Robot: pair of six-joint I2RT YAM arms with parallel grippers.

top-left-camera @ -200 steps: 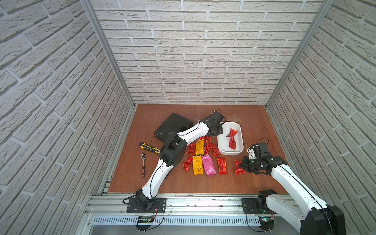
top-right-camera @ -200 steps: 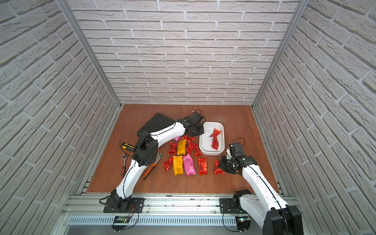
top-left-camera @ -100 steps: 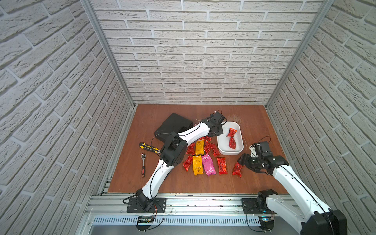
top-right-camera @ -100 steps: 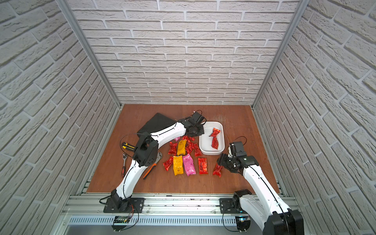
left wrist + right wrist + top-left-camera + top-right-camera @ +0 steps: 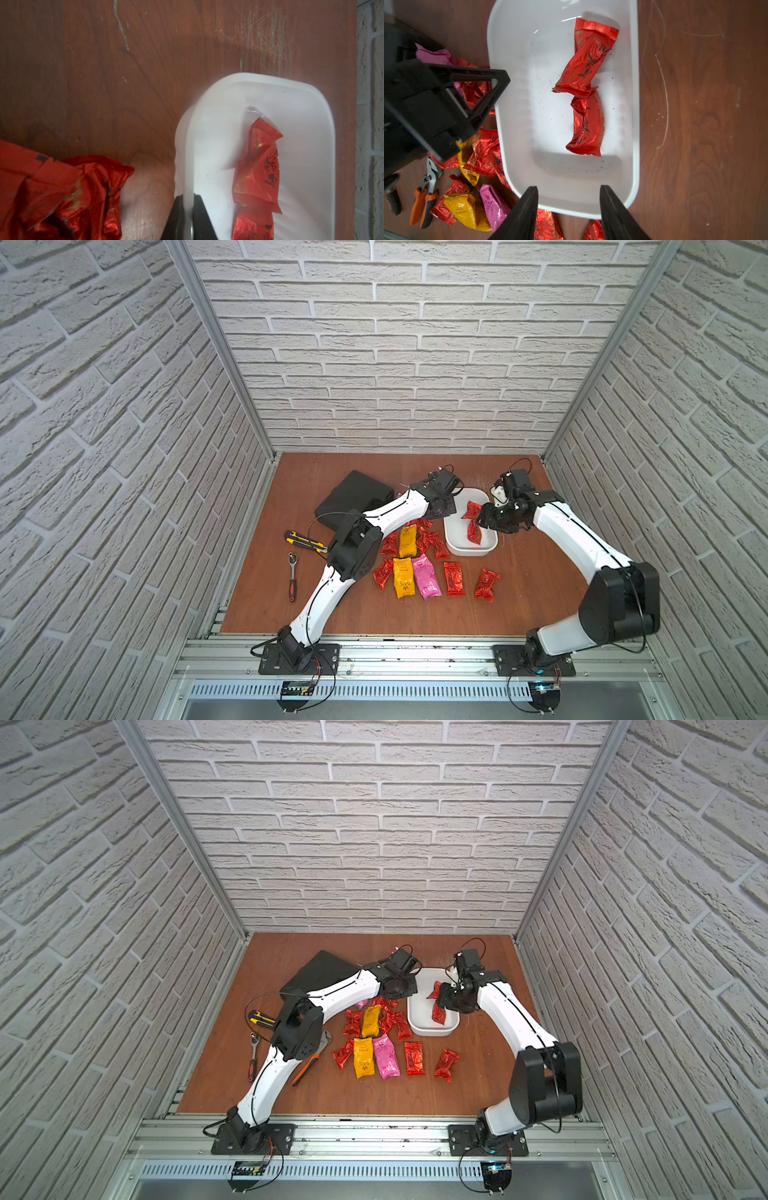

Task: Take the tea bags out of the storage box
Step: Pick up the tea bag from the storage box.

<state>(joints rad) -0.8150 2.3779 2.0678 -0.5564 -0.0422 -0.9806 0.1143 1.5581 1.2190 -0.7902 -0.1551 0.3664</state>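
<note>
On the scratched wooden tabletop (image 5: 706, 104) walled by white brick panels (image 5: 415, 344), the left claw (image 5: 188, 197) pinches the rim of the storage box (image 5: 635, 104), while the right claw (image 5: 569, 189) hangs spread, two red tea bags (image 5: 586, 128) inside just ahead of it.

Qty per item type:
1 pc storage box (image 5: 469, 551).
2 pcs red tea bags (image 5: 586, 126) inside it.
On table (image 5: 540, 564): 2 pcs yellow tea bags (image 5: 363, 1057), 2 pcs pink tea bags (image 5: 385, 1056) (1 partly covered), min. 6 pcs red. The cluster overlaps, so exact qty is not readable.
Tools: 1 pc pliers (image 5: 309, 1065), 1 pc ratchet (image 5: 252, 1056), 1 pc yellow-black knife (image 5: 259, 1017).
1 pc black case (image 5: 320, 973).
</note>
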